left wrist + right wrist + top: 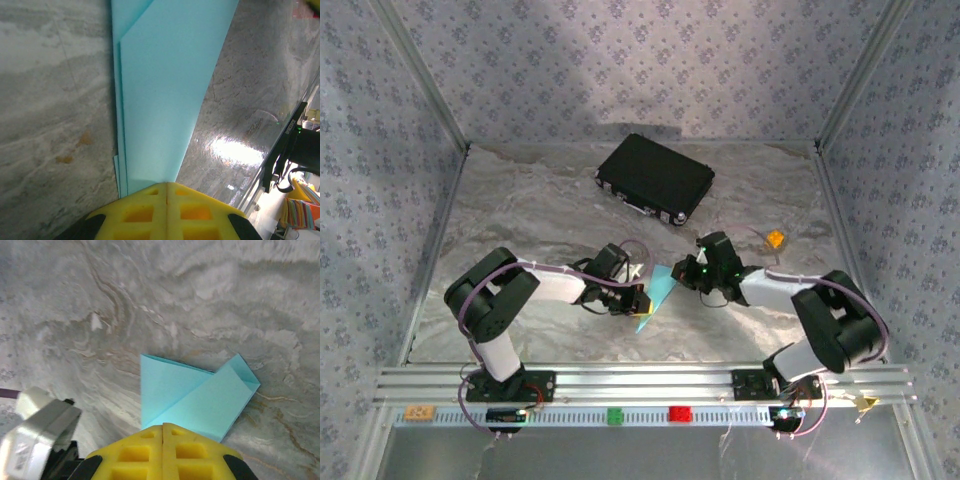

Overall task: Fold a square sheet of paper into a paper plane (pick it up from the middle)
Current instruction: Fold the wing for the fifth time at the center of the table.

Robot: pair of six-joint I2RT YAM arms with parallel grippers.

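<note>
Paper [658, 292], light blue and partly folded, sits at mid-table between the two grippers, nearer than the black case [655, 178]. The left gripper [641, 300] has its yellow fingers [145, 215] pressed together on the paper's narrow end. The right gripper [682, 271] is likewise closed, its fingers [187, 455] empty, just above the opposite folded edge.

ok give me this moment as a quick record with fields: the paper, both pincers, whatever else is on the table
paper sheet: light blue, partly folded, layered flaps, between the two arms
left pincer: shut on the paper sheet
right pincer: shut and empty, just above the paper sheet, near a folded-over corner
black case: closed, far side of the table, apart from the paper
orange block: on the right, beyond the right arm, untouched
fold progress: not yet a finished plane
</note>
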